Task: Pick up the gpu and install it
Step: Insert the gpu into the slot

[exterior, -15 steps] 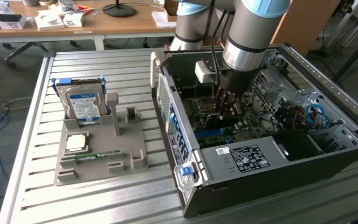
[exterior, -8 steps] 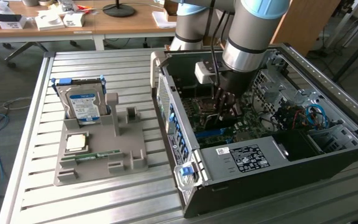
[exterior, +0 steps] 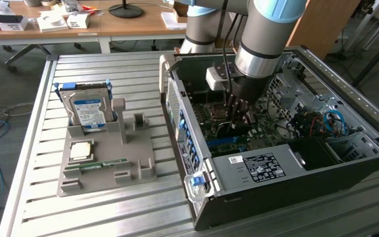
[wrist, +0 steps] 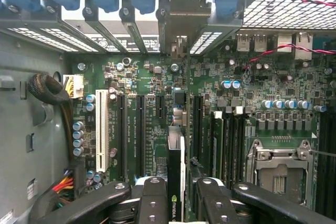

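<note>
Inside the computer case [exterior: 275, 163], mid-frame, the gpu [wrist: 176, 156] is clamped edge-on by the claw [wrist: 178, 203], parallel to the slots [wrist: 140, 129] beneath.

- Hard drive [exterior: 87, 111], at nine o'clock from the case in the exterior view: blue-and-white label, silvery shell.
- Holder tray [exterior: 133, 148]: plain grey; the memory stick [exterior: 97, 164] on it is green.
- Case [exterior: 295, 163]: black with a white label; blue cables [exterior: 334, 121] towards its three o'clock.
- Table [exterior: 110, 212]: silver, ribbed in parallel lines.
- Arm [exterior: 268, 29]: grey, light-blue cap.
- Motherboard [wrist: 152, 85]: green, one slot [wrist: 104, 129] white.
- gpu [wrist: 175, 150]: dark, green logo.
- Gripper [wrist: 181, 183]: black.
</note>
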